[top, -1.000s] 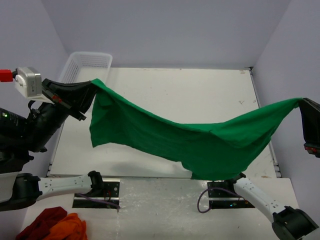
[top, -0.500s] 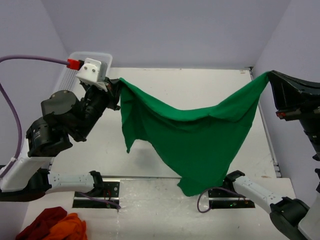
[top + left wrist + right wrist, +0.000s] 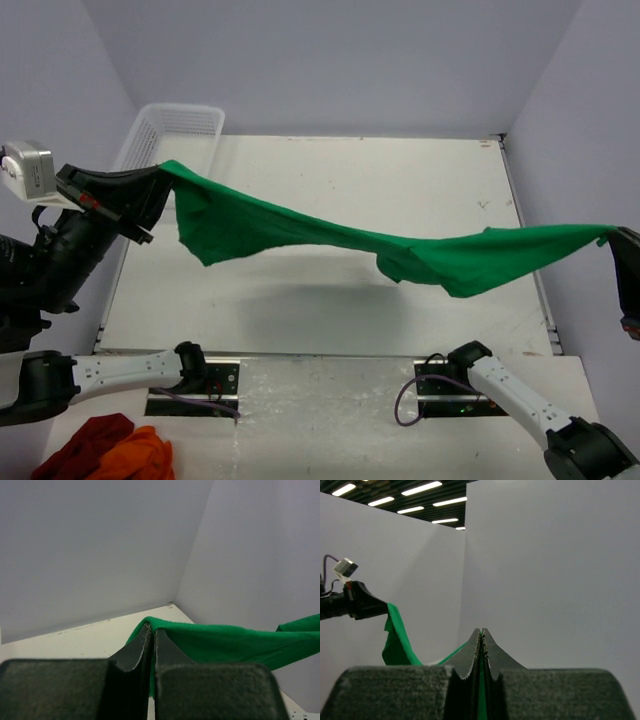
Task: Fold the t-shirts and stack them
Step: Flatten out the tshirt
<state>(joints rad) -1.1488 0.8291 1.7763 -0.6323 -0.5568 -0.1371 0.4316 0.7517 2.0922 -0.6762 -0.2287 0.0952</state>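
Top external: the green t-shirt (image 3: 290,225) hangs in the air above the white table (image 3: 350,160), drawn out in a long band from left to right. One end is held by the left gripper (image 3: 160,172) near the white basket (image 3: 180,125) at far left, the other by the right gripper (image 3: 618,235) at the right edge of view. A slack fold sags right of centre, and no part seems to touch the table. Left wrist: fingers (image 3: 132,652) pressed together, a thin green edge nipped at their tips, with the cloth trailing off rightward. Right wrist: fingers (image 3: 467,660) likewise closed, with a green sliver between them. Judgement: light, limp cotton with no stiffness. It droops under its own weight and bunches readily, but is not fragile. So thin a pinch could slip under a harder pull. Hem corners or shoulder seams, where the cloth is doubled, look the best holds. Which part is gripped here cannot be told.
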